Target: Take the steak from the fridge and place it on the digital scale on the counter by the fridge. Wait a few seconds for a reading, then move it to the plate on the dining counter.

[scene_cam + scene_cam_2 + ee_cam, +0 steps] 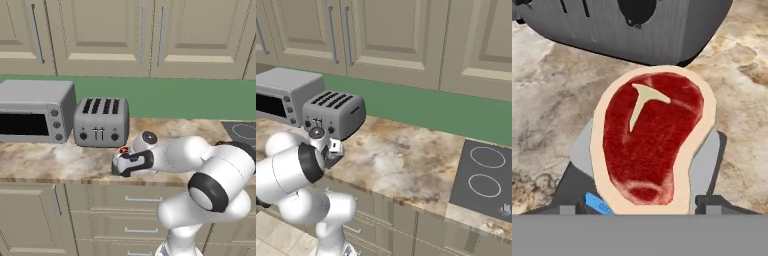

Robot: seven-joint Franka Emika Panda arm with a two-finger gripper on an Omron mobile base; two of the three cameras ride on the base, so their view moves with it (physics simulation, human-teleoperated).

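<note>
Steak (653,142), raw and red with a pale fat rim and a T-shaped streak of tan, lay flat at the centre of the hand view, covering most of the digital scale (709,160), whose lighter grey top showed at either side of the meat. A small blue tab on the scale's front showed at the lower left of the frame. The scale stood on the marbled counter (547,100), just in front of the silver toaster (637,25) that crossed the top of the frame.

The gripper (643,206) hung over the near end of the steak; its dark tips stood at either side of the slab and appeared apart from it, so the claw was judged released, holding nothing.

In the left base view the hand sat at mid-frame before the toaster, with a sliver of red beside it and a toaster oven (35,112) at the left.

The slab looked light, soft and limp, its surface probably slick. A hold across the narrower near end, pinching the firmer fat rim on both sides, seemed the surest.
</note>
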